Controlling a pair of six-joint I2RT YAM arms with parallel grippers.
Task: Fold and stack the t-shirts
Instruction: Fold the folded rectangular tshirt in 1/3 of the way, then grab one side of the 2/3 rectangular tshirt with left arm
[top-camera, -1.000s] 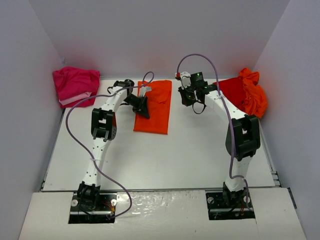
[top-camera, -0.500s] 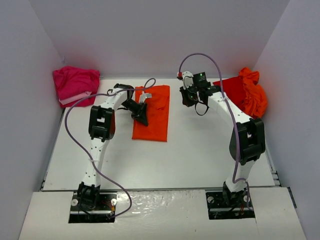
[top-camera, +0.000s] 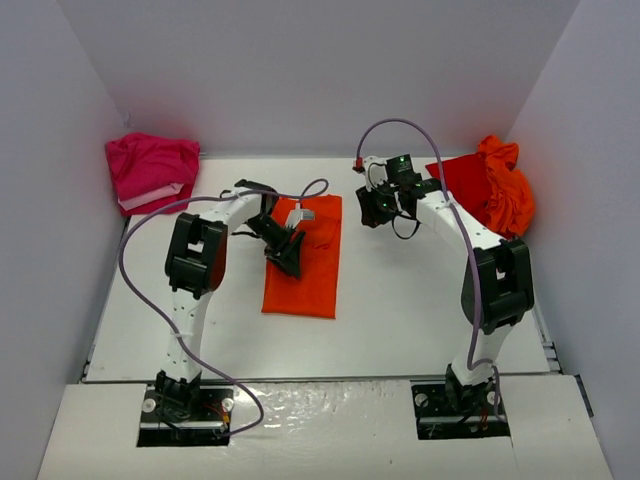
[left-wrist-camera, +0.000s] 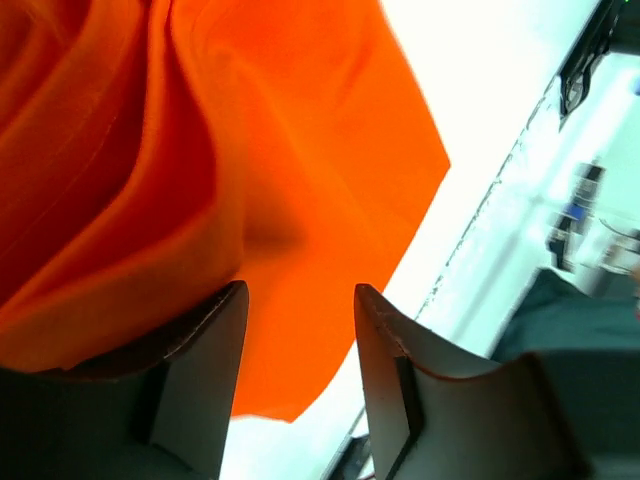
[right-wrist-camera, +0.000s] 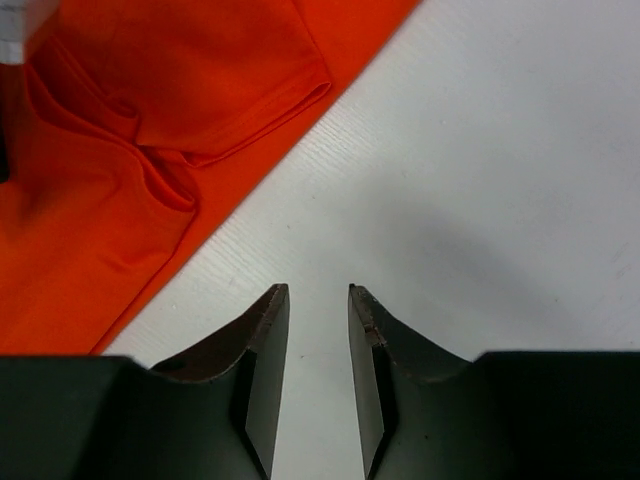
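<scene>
- The near quarter of the table is bare board between my 2 bases. That is the best open room I have for swinging an elbow.
- The orange t-shirt lies flat as 1 long narrow strip, a little left of the table's middle. It runs near to far and is well apart from every edge.
- My left pincer hangs over the strip's left long edge. Its fingers are apart and clamp nothing; the cloth under the gap is rumpled into soft ridges on 1 side.
- My right pincer hangs farther back over bare table, just beside the strip's far right corner. Its fingers are a little apart and empty.
- I judge the step in hand to be halving this strip:
  - flatten the ridges first;
  - take the 2 corners of 1 short end, 1 per pincer, pinching every layer;
  - lift low and lay that end squarely on the other.
- The pink t-shirts sit bunched at the far left corner.
- The red and orange heap is at the far right corner, near my right forearm, so a wide swing there could drag it.
- The walls close in on 3 sides, so I would keep the lifts low and towards the middle.
</scene>
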